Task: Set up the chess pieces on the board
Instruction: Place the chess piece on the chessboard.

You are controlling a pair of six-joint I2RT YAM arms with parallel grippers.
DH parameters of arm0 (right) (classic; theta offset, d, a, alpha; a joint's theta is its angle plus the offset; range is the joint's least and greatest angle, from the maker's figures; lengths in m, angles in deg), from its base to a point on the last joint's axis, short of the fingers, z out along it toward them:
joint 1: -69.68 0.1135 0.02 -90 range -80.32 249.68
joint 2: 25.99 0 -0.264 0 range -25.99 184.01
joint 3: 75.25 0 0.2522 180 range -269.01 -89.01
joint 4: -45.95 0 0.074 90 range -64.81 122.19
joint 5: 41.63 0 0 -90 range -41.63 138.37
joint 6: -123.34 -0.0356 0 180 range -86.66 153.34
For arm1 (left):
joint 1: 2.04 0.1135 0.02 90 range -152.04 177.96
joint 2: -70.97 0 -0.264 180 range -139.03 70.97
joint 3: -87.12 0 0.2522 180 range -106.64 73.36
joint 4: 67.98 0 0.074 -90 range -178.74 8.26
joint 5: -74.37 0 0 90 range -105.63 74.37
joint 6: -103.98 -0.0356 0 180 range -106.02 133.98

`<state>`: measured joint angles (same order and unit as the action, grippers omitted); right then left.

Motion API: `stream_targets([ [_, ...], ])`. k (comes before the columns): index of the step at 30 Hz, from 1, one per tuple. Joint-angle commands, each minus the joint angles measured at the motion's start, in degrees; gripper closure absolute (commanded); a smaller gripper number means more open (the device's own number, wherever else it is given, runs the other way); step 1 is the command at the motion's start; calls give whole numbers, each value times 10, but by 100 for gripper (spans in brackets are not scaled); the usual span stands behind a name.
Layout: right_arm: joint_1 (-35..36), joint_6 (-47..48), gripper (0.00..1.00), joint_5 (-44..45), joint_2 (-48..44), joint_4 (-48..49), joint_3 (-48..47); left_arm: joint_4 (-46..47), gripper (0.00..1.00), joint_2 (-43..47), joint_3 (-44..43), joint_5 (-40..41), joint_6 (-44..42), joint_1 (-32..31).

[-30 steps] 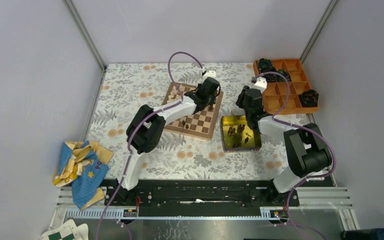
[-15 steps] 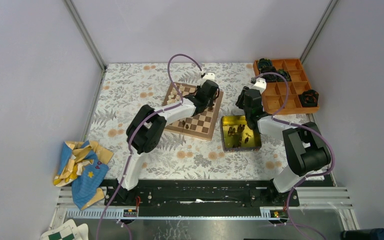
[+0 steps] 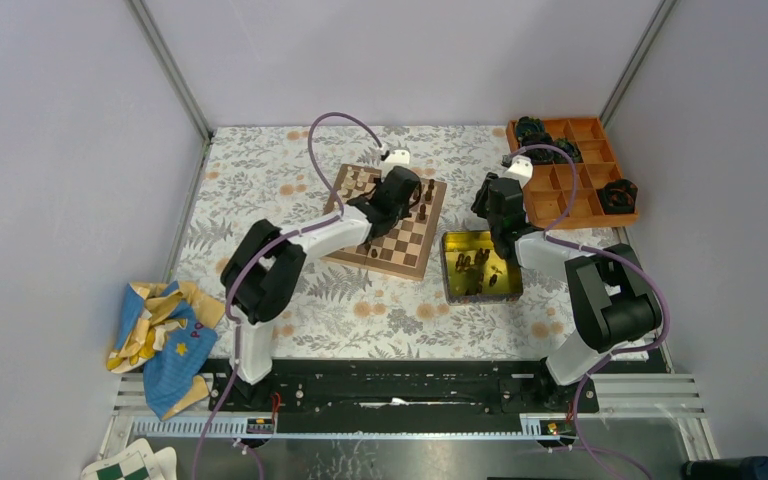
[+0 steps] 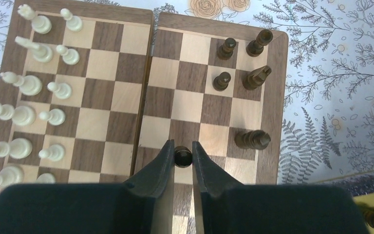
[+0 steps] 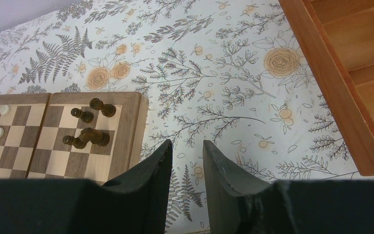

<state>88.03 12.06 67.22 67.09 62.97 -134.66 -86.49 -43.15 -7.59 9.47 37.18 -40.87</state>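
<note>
My left jaws are nearly closed, pinching the round head of one dark piece (image 4: 183, 157) between both fingers. They sit over the board (image 4: 126, 97), on its right half, about midway from front to back. Whether that piece stands on the square or is lifted off it, cannot tell from the wrist view.

The board is an open folding board lying flat on the floral tabletop (image 5: 224, 73). Cream pieces (image 4: 58, 90) stand in two columns along its left side. Five other dark pieces (image 4: 256, 77) are on the right side: four upright in a cluster at the far corner, one (image 4: 252, 139) alone nearer me, possibly tipped.

My right jaws are parted by a small gap and hold nothing. They hang over bare tabletop between the board's corner and the orange tray (image 5: 321, 73). In the top view they are by the far edge of the yellow tin (image 3: 447, 270). Dark tin pieces (image 3: 478, 264) lie loose inside it.
</note>
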Motion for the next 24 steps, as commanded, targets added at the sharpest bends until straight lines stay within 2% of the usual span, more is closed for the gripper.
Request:
stream_targets([
  [1, -4, -2, 64, 2, -3, 31, -6, 22, 100, 41, 39, -2, 30, 3],
  [13, -3, -2, 63, -1, -1, 31, -7, 34, 100, 71, 81, -58, 27, -40],
  [24, -4, -2, 63, -2, -2, 31, -6, 45, 100, 66, 104, -60, 41, -71],
])
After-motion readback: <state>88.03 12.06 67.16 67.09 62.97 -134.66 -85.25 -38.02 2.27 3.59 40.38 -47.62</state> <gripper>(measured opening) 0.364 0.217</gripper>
